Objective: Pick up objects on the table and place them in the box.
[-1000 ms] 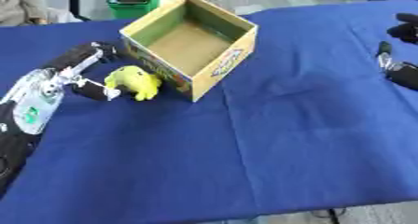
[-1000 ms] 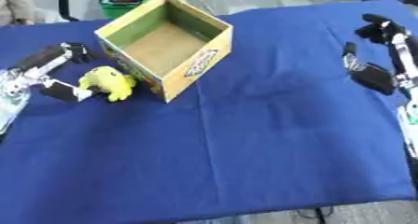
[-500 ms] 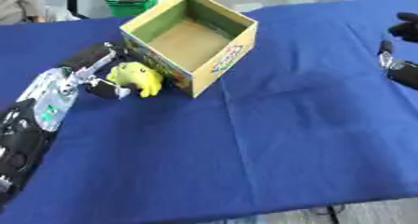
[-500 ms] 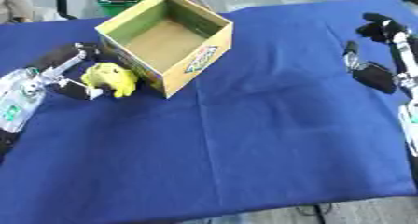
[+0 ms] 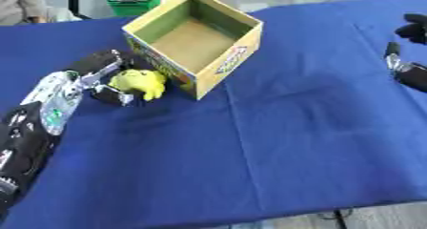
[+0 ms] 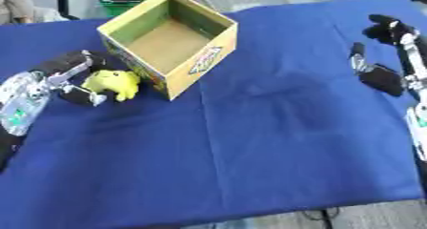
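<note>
Yellow plush toy (image 5: pixel 140 81) sits at the middle left of the frame on the blue tablecloth (image 5: pixel 275 147), just beside the near corner of the cardboard box (image 5: pixel 193 41) — still on the cloth, not yet lifted. The left hand (image 5: pixel 98 78) reaches in from the lower left and brackets the toy from its outer side: fingers curl over above it and the thumb comes in below, so the hand looks set to close on it, though whether the tips already press the plush I cannot tell. Approaching from that side makes sense, since the box wall blocks the other. Farther up, the box stands open and appears empty, its mouth tilted toward the camera, ready to receive the toy. At the right edge the right hand (image 6: pixel 385 56) hangs idle, fingers relaxed and holding nothing — the right eye view shows more of it, where the left eye view cuts it off.
</note>
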